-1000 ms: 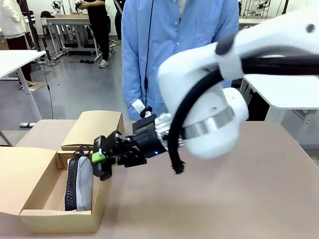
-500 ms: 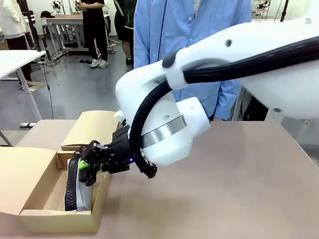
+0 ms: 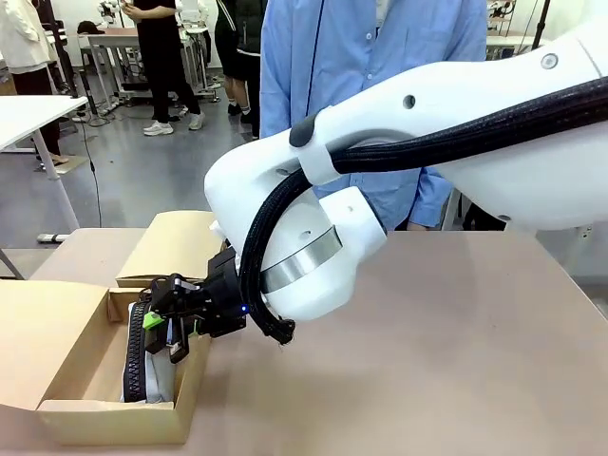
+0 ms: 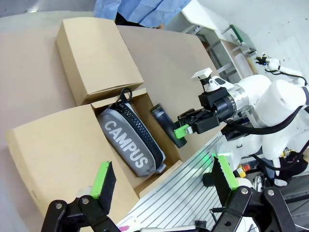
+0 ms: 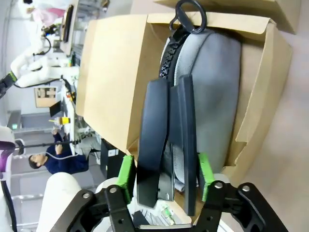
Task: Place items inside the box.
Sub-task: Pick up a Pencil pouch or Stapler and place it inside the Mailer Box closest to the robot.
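Note:
The open cardboard box [image 3: 104,418] stands at the table's left front. In it lies a grey zip pencil case [image 3: 157,366] marked "CAMPUS" [image 4: 130,145]. My right gripper [image 3: 166,328] reaches across and hangs over the box's right side, above the case. A black stapler [image 5: 166,145] stands between its green pads [image 5: 126,176] with narrow gaps on both sides, so the jaws are open. The left wrist view shows the stapler [image 4: 166,124] tilted over the box [image 4: 53,145] beside the case. My left gripper [image 4: 163,176] is open and holds nothing, high above the box.
The box's lid flap [image 3: 180,247] lies folded open to its left. A person in a blue shirt [image 3: 370,57] stands at the far side. Bare tabletop [image 3: 456,380] stretches to the right. My right arm's bulky wrist [image 3: 294,247] fills the middle.
My right arm swung left and down, carrying the stapler from beside the box's right wall to over the pencil case. Its jaws have widened around the stapler.

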`<state>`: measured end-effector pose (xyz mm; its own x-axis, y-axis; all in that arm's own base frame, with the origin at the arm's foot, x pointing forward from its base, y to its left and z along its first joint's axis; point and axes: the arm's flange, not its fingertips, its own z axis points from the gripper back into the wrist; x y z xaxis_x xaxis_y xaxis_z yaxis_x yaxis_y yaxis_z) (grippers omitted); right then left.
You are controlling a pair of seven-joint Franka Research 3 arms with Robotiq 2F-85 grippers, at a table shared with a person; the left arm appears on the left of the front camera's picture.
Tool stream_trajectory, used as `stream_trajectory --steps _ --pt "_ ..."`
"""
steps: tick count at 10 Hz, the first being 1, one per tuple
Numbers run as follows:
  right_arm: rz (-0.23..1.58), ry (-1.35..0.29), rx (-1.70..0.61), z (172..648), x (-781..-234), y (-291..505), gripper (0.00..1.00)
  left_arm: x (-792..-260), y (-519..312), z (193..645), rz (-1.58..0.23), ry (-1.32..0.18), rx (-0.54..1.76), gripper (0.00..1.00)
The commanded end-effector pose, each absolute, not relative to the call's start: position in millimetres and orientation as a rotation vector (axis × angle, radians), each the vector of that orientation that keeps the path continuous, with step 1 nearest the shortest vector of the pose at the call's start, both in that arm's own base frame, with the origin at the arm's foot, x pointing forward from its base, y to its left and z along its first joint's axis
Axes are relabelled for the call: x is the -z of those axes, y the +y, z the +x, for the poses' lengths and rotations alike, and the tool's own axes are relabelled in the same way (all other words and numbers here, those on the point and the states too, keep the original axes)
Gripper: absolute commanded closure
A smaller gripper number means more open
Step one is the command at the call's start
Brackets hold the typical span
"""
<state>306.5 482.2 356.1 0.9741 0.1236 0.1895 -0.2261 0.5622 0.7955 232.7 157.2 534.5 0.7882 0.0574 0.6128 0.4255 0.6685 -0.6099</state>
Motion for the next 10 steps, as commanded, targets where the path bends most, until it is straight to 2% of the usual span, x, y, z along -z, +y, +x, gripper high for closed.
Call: stream_trajectory --steps 1,8,10 --pt "0.952 -0.098 -0.203 308.6 -369.3 489.2 0.00 -533.9 154.7 232.5 -0.836 -0.665 0.241 0.00" --pt "1.008 -0.071 -0.215 304.6 -371.5 473.4 0.00 -533.9 154.7 232.5 -0.836 -0.665 0.241 0.00" --pt "1.050 0.019 -0.297 304.6 -389.8 415.8 0.00 -533.9 154.7 232.5 -0.836 -0.665 0.241 0.00"
